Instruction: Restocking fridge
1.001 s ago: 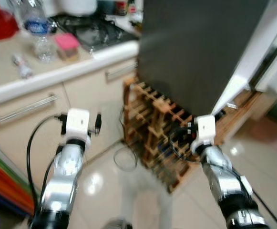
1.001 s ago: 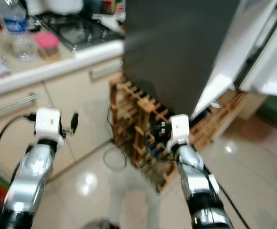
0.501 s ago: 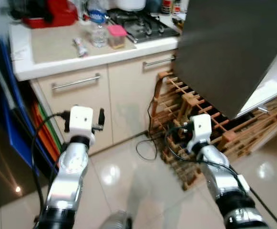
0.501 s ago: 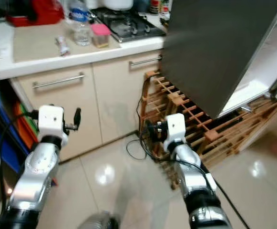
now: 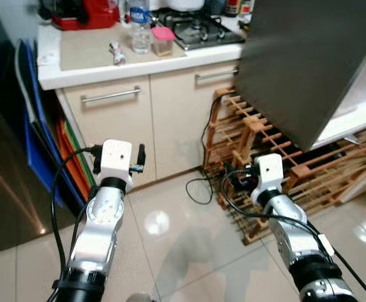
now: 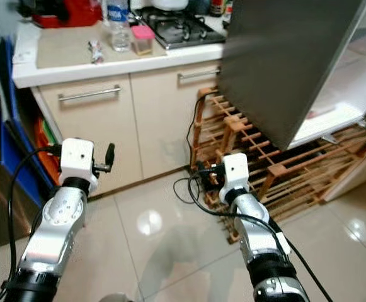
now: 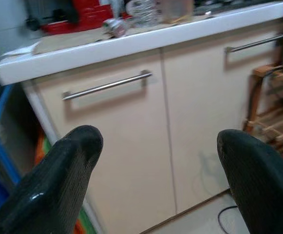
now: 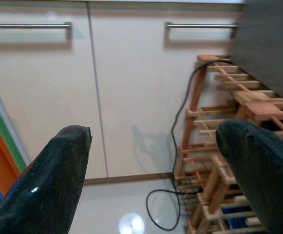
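Two silver arms reach forward over a glossy tiled floor (image 5: 189, 251), the left gripper (image 5: 140, 157) held before cream cabinet doors (image 5: 116, 129) and the right gripper (image 5: 233, 179) close to a wooden wine rack (image 5: 277, 145) that stands under an open dark fridge door (image 5: 308, 56). On the white counter (image 5: 94, 60) sit a water bottle (image 5: 140, 28), a pink-lidded container (image 5: 164, 41), a small wrapped item (image 5: 116, 53) and a red appliance (image 5: 91, 12), with a gas hob (image 5: 208, 31) beside them. Blue and orange flat boards (image 5: 50, 145) lean at the cabinet's left end, and a black cable (image 5: 198, 182) loops on the floor beside the rack.
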Robot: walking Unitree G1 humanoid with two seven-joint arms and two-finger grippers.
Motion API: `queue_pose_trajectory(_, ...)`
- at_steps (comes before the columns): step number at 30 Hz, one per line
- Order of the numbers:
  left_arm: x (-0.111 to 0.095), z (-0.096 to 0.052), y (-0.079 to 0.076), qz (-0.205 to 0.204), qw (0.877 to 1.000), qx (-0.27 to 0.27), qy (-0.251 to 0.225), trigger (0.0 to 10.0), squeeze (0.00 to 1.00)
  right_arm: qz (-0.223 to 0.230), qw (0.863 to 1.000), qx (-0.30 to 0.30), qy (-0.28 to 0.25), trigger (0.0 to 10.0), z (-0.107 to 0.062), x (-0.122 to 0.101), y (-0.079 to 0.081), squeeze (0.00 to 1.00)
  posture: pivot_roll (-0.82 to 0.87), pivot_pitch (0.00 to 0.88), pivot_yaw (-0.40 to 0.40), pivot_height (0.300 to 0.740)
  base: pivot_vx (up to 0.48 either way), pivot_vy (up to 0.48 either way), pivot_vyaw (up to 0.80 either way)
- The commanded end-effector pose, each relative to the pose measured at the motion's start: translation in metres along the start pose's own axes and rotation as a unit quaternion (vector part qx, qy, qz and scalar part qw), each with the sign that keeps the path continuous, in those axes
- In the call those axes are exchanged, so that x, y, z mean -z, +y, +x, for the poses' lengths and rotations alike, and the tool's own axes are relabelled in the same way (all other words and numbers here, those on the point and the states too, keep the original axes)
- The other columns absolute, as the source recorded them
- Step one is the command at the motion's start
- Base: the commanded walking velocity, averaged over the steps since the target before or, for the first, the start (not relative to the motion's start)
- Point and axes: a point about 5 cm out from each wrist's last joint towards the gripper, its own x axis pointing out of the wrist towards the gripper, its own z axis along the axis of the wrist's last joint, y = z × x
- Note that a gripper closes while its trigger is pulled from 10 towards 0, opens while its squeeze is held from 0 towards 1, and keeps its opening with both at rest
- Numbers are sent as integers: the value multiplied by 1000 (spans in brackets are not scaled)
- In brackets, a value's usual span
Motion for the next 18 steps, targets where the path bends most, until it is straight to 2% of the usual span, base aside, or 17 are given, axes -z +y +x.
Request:
queue_pose_trajectory(1,0,2,3,11,1000,-5,4,10000,0,-3,1000,-5,-4,10000,5,-4,5,0,56,0,-21,740,0,0,463)
queue_pose_trajectory(6,7,-6,10,25,999,21,-2,10000,0,4,1000,9,-10,10000,4,-5,2,0,51,0,-32,740,0,0,460)
queue_pose_trajectory(7,13,-15,18,-8,1000,29,-2,10000,0,25,999,37,-23,10000,-1,-8,-4,0,43,0,-39,740,0,0,450)
queue_pose_trajectory(8,15,-17,21,-25,999,26,-1,10000,0,32,998,46,-27,10000,-3,-8,-6,0,43,0,-39,740,0,0,450)
queue_pose_trajectory(12,17,-22,31,-45,999,4,10,10000,0,38,996,68,-43,10000,-13,-10,-8,0,33,0,-49,740,0,0,455)
queue_pose_trajectory(13,16,-23,34,-80,997,-8,15,10000,0,38,995,80,-46,10000,-25,-8,-7,0,37,0,-56,740,0,0,450)
queue_pose_trajectory(14,16,-23,35,-134,990,-30,27,10000,0,39,995,83,-38,10000,-33,-3,-7,0,31,0,-58,740,0,0,450)
queue_pose_trajectory(15,17,-23,35,-172,984,-43,36,10000,0,39,995,84,-32,10000,-39,1,-6,0,31,0,-58,740,0,0,450)
queue_pose_trajectory(16,16,-23,32,-190,980,-44,40,10000,0,37,996,83,-24,10000,-44,5,-6,0,27,0,-55,740,0,0,450)
queue_pose_trajectory(18,16,-24,30,-197,979,-43,41,10000,0,37,996,82,-20,10000,-47,7,-5,0,27,0,-55,740,0,0,450)
